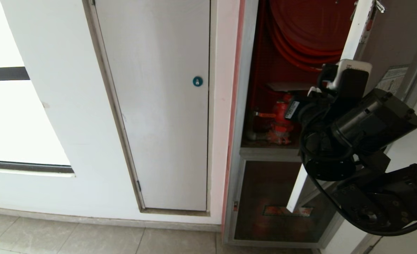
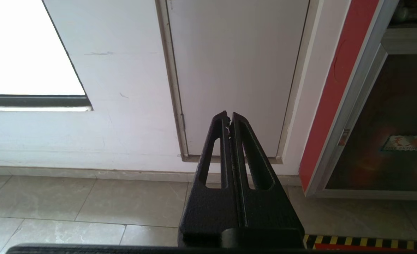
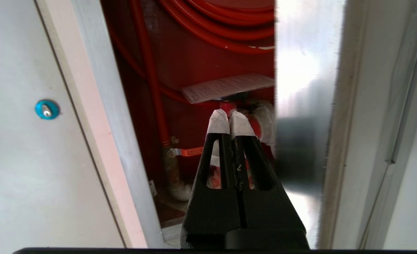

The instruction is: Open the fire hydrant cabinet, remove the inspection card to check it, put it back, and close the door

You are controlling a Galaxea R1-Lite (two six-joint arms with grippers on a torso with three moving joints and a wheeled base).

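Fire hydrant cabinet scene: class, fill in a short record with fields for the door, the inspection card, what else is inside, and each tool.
door: swung open, its silver edge toward the camera
fire hydrant cabinet: open, red inside
inspection card: lying flat above the red hydrant valve, not held
hose reel: red, coiled in the upper part
right tool: shut, empty, white-taped tips pointing into the opening just below the card
left tool: shut, empty, parked low, facing the white panel

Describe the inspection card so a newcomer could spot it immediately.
Look inside the open fire hydrant cabinet, below the coiled red hose. The inspection card lies flat atop the red hydrant valve; it is the only pale, finely printed sheet among red fittings.
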